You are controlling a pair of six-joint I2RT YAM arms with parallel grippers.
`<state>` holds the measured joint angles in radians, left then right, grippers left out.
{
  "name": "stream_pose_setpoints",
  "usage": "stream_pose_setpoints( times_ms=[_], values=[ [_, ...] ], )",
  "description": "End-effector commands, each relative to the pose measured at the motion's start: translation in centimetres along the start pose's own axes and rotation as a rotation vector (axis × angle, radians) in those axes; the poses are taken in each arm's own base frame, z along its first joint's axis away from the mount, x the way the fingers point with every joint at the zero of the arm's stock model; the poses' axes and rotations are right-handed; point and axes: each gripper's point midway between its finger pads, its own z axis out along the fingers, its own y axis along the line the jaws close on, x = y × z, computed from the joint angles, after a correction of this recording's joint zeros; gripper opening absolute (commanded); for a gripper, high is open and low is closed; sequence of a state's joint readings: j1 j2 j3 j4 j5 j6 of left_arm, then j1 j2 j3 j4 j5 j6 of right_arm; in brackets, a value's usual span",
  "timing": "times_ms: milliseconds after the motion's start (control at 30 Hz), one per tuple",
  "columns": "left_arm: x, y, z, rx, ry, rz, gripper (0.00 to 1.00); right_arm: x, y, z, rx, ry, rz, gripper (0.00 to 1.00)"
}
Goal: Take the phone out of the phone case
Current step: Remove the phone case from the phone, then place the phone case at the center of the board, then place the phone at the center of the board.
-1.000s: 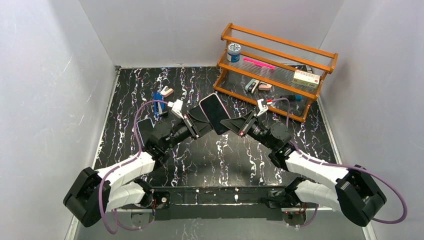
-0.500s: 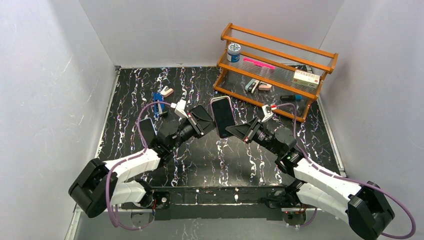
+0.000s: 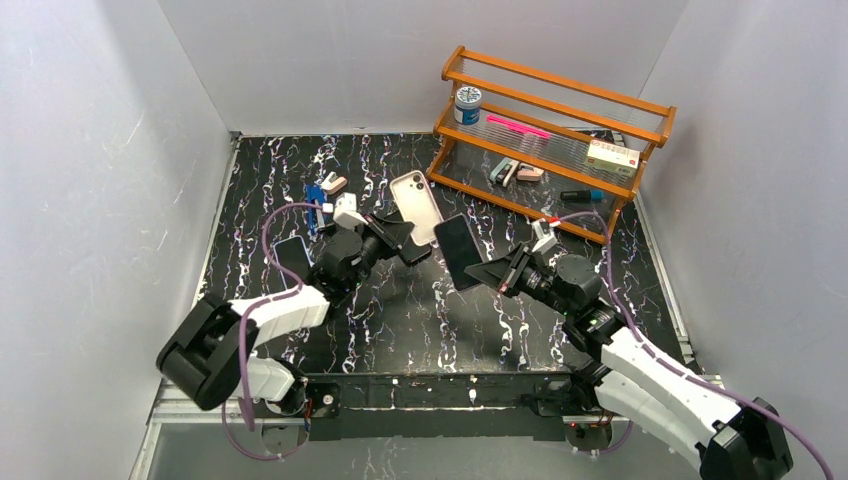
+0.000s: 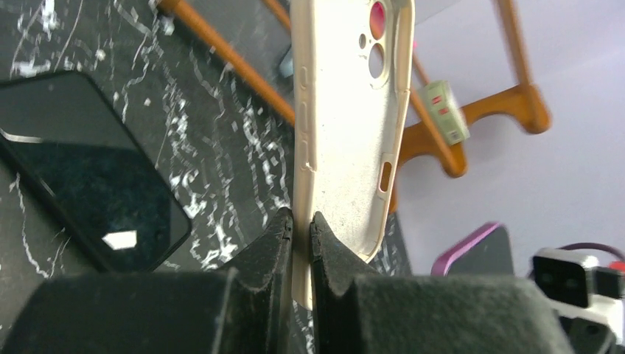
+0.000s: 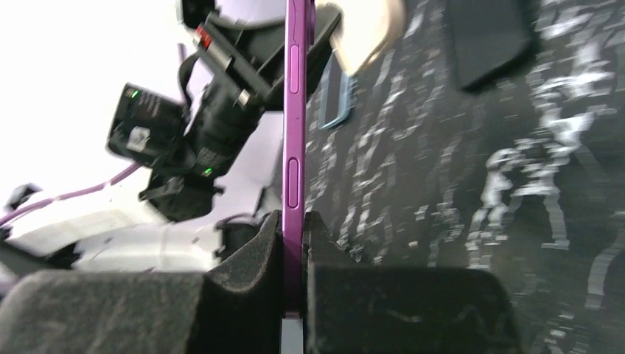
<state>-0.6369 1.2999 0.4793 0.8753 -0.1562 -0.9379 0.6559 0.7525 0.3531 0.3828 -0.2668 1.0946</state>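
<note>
Centre of the top view: the left gripper (image 4: pixel 301 221) is clamped on the lower edge of the empty cream phone case (image 3: pixel 416 205). Just right of it, the right gripper (image 5: pixel 293 225) pinches the bare purple phone (image 3: pixel 457 250).

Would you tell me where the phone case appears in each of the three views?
Top external: case just above centre, pinched by the left gripper.
Left wrist: upright in the middle, its lower edge between the fingers.
Right wrist: a blurred cream patch at the top edge.
Shared landmark: the purple phone, held by the right gripper.
</note>
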Motion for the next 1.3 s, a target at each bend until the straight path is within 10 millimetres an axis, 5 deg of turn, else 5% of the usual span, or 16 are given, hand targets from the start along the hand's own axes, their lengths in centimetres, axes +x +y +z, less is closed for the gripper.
stream_pose_setpoints(
  times_ms=[0,233,467,633,900,1033,1200,1267],
  values=[
    [3.1,1.1,1.5,-0.051,0.126,0.036,0.00,-4.5,-3.6,-1.3,0.177,-0.196,-0.081,0.01],
    [10.3,3.8,2.2,-0.185,0.385,0.120,0.00,-7.4,-10.6,-3.4,0.340,-0.332,-0.059,0.01],
    [15.1,5.1,2.7,-0.262,0.501,0.144,0.00,-7.9,-13.1,-2.0,0.333,-0.278,-0.072,0.01],
    [16.4,6.0,3.4,-0.296,0.530,0.142,0.05,-7.3,-14.6,-0.7,0.334,-0.219,-0.078,0.01],
    [15.2,6.6,2.7,-0.363,0.506,0.167,0.34,-6.3,-16.8,0.3,0.357,-0.155,-0.065,0.16],
    [12.3,6.4,1.8,-0.420,0.437,0.221,0.71,-5.5,-18.0,0.1,0.387,-0.131,-0.058,0.36],
    [8.7,6.8,1.1,-0.528,0.365,0.295,0.96,-4.5,-18.4,0.1,0.407,-0.059,-0.066,0.56],
    [7.2,7.2,0.8,-0.588,0.339,0.332,0.98,-4.2,-18.7,-0.2,0.436,-0.037,-0.079,0.65]
  ],
)
